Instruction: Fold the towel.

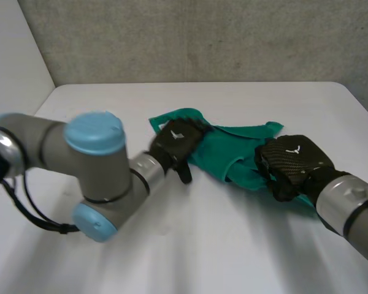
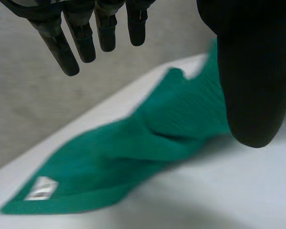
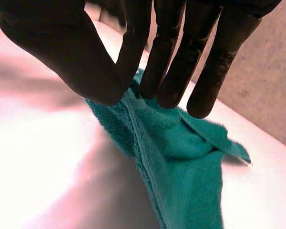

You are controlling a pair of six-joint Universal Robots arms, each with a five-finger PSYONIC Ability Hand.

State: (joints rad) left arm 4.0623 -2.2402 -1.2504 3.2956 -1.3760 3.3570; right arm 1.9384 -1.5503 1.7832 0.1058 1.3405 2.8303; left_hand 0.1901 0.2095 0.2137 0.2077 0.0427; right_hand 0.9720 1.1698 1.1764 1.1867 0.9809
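A green towel (image 1: 224, 147) lies crumpled on the white table (image 1: 190, 245), towards the far middle. My left hand (image 1: 176, 139) hovers over the towel's left end, fingers (image 2: 81, 36) straight and spread, thumb (image 2: 250, 86) apart from them, holding nothing. Beneath that hand the towel (image 2: 148, 148) lies rumpled, with a white label (image 2: 40, 188) at its corner. My right hand (image 1: 291, 162) holds up the towel's right end. Its thumb (image 3: 71, 52) and fingers pinch a raised edge of the towel (image 3: 181, 157).
A grey wall (image 1: 202, 37) rises behind the table's far edge. Bare white tabletop stretches in front of the towel and on both sides. My left arm's elbow (image 1: 95, 177) sits low over the table's near left.
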